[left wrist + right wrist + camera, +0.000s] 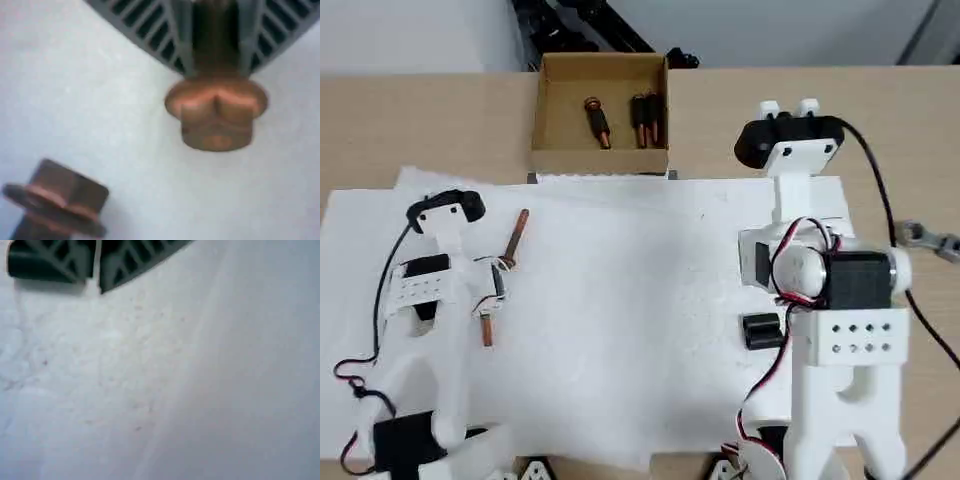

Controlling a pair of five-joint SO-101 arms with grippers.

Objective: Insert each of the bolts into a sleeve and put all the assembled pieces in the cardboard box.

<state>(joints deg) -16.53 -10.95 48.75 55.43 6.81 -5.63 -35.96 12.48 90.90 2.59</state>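
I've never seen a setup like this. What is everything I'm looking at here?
Cardboard box: one, brown, far side of the table.
Assembled pieces: apparently three, black and copper, inside the box.
Sheet: one, white, spread over the table.
Held bolt: one, copper, in the left gripper.
Loose bolt: one, copper, on the sheet beside it.
Left gripper: one, dark, shut on the held bolt.
Right gripper: one, dark, shut and empty, over the sheet.

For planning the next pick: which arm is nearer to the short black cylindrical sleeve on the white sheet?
Right. The right arm stands just beside the black sleeve; the left arm is far across the white sheet.
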